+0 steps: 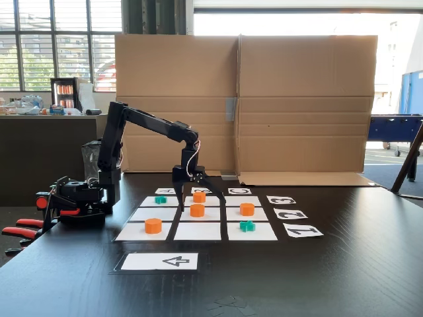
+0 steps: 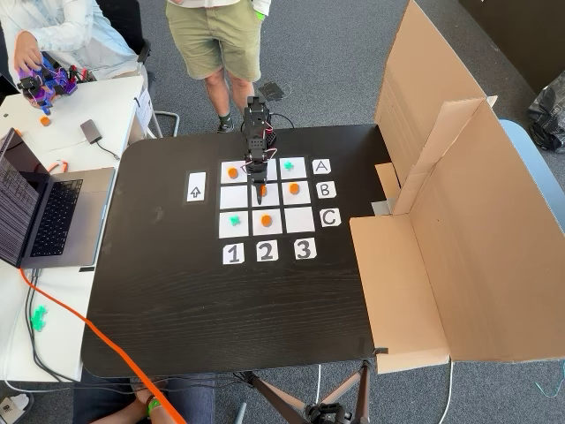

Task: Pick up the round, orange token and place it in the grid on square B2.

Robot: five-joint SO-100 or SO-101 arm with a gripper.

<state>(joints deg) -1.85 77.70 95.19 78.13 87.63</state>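
Observation:
The grid (image 1: pixel 197 230) (image 2: pixel 297 220) lies on the black table. An orange token (image 1: pixel 197 210) (image 2: pixel 264 192) sits on the middle cell, square B2 (image 1: pixel 210 214) (image 2: pixel 272 198). My gripper (image 1: pixel 201 202) (image 2: pixel 261 187) hangs open right over it, its jaws spread wide to either side of the token. In the fixed view from above the gripper covers part of that token. Three more orange tokens rest on other cells (image 1: pixel 153 226) (image 1: pixel 199 196) (image 1: pixel 247 209), seen from above on A1 (image 2: pixel 232 173), B3 (image 2: pixel 294 188) and C2 (image 2: pixel 266 220).
Green cross tokens (image 1: pixel 160 199) (image 1: pixel 247 226) lie on two corner cells. An arrow sheet (image 1: pixel 160 261) (image 2: pixel 196 187) lies beside the grid. A cardboard wall (image 1: pixel 244 105) (image 2: pixel 459 221) borders the table. A laptop (image 2: pixel 44 216) and three people (image 2: pixel 221 35) are nearby.

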